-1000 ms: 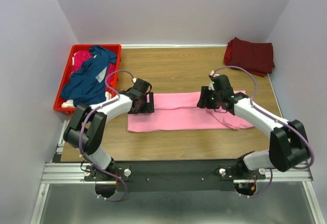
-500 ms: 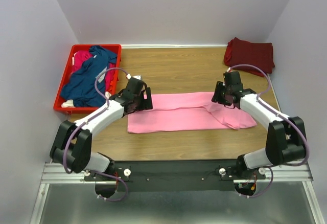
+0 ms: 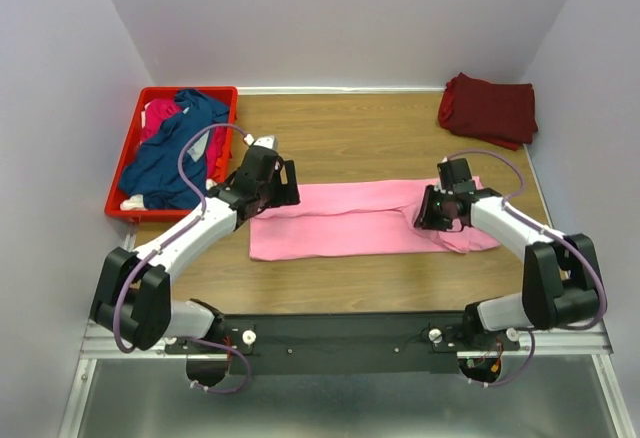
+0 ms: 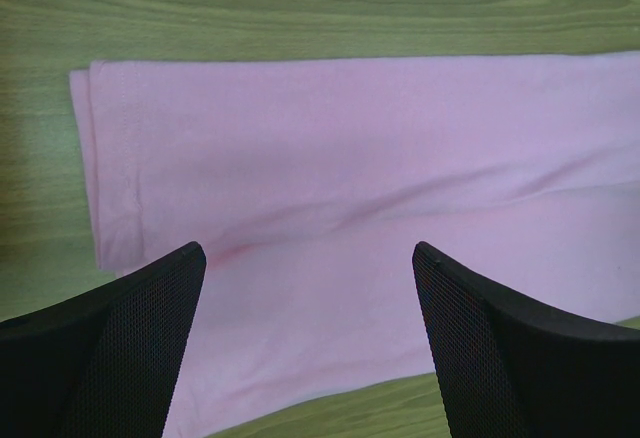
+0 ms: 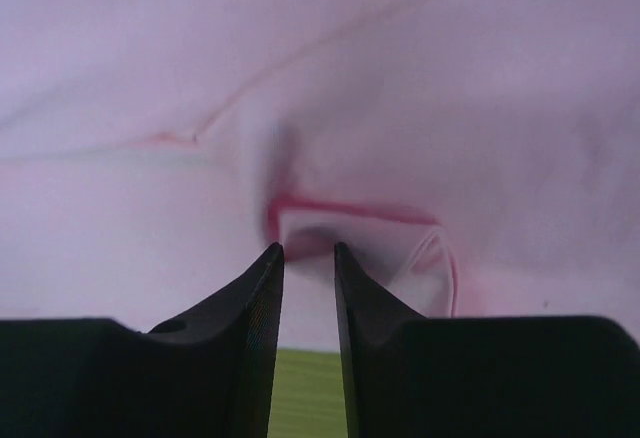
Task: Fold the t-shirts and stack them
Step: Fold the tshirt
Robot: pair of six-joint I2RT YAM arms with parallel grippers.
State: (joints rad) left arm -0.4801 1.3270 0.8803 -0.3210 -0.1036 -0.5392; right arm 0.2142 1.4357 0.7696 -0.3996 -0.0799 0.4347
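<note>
The light pink t-shirt (image 3: 350, 220) lies folded in a long strip across the middle of the table. My left gripper (image 3: 283, 190) hovers over its far left end, jaws wide open and empty; the left wrist view shows the shirt (image 4: 330, 158) spread below the gripper (image 4: 310, 258). My right gripper (image 3: 432, 216) is down on the shirt's right part. In the right wrist view the gripper (image 5: 307, 248) is nearly closed, its tips close to a raised fold of pink cloth (image 5: 350, 220). The dark maroon t-shirt (image 3: 488, 108) lies folded at the far right corner.
A red plastic crate (image 3: 118, 173) stands at the far left. It holds the crumpled navy blue t-shirt (image 3: 175, 153) and the magenta t-shirt (image 3: 160, 113). Walls close in the table on the left, back and right.
My right gripper moved right, then came toward the near side and down onto the shirt's right part. My left gripper moved up. The shirt barely shifted.
</note>
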